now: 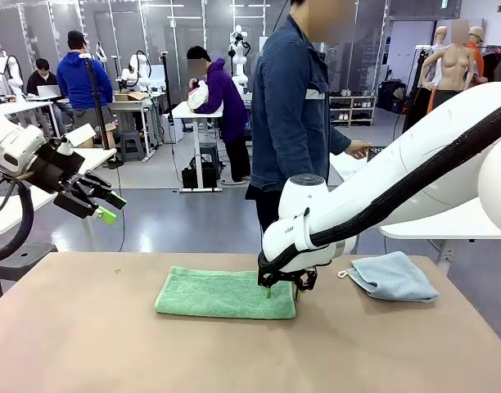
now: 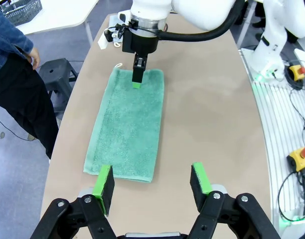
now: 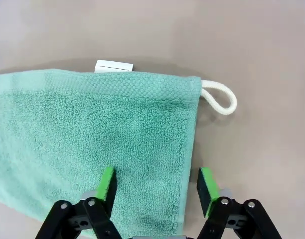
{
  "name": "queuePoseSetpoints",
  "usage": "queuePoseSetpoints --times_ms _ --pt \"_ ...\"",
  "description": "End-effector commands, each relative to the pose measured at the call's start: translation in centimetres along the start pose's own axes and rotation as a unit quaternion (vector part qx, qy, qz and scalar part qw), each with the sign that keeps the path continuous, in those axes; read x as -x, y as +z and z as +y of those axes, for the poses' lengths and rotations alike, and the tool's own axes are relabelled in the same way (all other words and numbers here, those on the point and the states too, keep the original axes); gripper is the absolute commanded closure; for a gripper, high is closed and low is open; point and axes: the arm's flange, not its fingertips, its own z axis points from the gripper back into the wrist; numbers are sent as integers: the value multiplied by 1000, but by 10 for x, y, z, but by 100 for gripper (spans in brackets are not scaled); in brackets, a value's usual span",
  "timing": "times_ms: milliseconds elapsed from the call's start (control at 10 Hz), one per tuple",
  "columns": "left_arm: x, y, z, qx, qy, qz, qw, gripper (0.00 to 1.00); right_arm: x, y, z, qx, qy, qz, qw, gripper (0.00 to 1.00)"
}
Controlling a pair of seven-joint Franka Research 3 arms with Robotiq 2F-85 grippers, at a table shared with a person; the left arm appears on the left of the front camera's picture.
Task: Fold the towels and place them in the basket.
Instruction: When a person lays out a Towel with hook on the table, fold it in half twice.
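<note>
Green towel (image 1: 224,293): flat mid-worktop, long axis left-right. Right gripper (image 3: 155,185): fingers released, straddling its right short edge, nearest. Left gripper (image 2: 151,185): released, raised off beyond the left end. Blue towel (image 1: 391,275): far-right edge.

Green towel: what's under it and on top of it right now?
The green towel lies flat on the table. A white label peeks from beneath its edge. The right gripper straddles its end, fingers open. Whatever else lies under the towel is covered.
</note>
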Motion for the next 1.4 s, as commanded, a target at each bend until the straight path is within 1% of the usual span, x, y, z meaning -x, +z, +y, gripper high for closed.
queuePoseSetpoints --times_ms 0,100,200,300,400,500,600,700,800,900,1000,1300 --pt "-1 1 -1 -3 -3 3 1000 22 -5 -4 4 4 0 -11 1000 22" --pt "-1 1 -1 -3 -3 3 1000 22 -6 -5 4 5 0 -11 1000 36" --pt "-1 1 -1 -3 -3 3 1000 22 -5 -6 5 6 -2 -8 1000 37" --pt "-1 1 -1 -3 -3 3 1000 22 -4 -7 5 7 -2 -7 1000 56" --pt "-1 1 -1 -3 -3 3 1000 22 -4 -8 6 11 -1 -7 1000 57" --pt "-1 1 -1 -3 -3 3 1000 22 -4 -10 5 21 -4 -9 1000 76" --pt "-1 1 -1 -3 -3 3 1000 22 -4 -13 3 29 -6 -8 1000 77" --pt "-1 1 -1 -3 -3 3 1000 22 -3 -15 1 33 -7 -7 999 96" --pt "-1 1 -1 -3 -3 3 1000 22 -2 -16 0 36 -7 -6 999 97" --pt "-1 1 -1 -3 -3 3 1000 22 -2 -15 -2 40 -5 -5 999 100" --pt "-1 1 -1 -3 -3 3 1000 22 -1 -12 -10 44 10 -8 999 100" --pt "-1 1 -1 -3 -3 3 1000 22 0 3 -50 41 28 -17 999 100"
